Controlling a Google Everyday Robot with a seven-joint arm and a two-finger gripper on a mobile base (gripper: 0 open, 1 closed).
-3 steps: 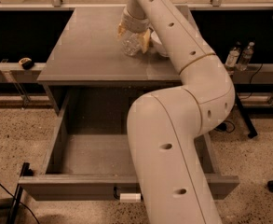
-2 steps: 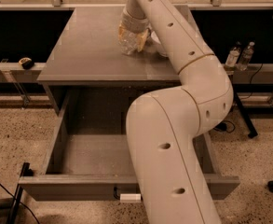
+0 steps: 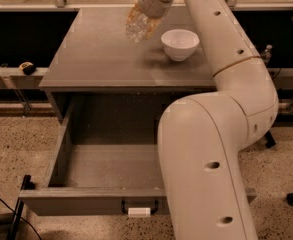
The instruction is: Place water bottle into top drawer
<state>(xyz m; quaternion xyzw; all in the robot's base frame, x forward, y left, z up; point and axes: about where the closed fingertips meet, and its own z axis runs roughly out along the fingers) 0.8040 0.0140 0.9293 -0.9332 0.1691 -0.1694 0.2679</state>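
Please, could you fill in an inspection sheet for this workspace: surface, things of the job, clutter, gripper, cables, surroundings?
Surface: grey cabinet top, with one bowl standing on it.
Job's things: water bottle is held tilted in the air above the cabinet top, left of the bowl. The top drawer is pulled open; nothing seen on its visible floor, and the arm hides its right part.
Clutter: white bowl, upright, on the right part of the cabinet top.
Grippers: gripper at the top of the view, jaws closed on the water bottle.
Cables: black cable on the floor, lower left.
Surroundings: speckled floor; small dark object on the left rail.
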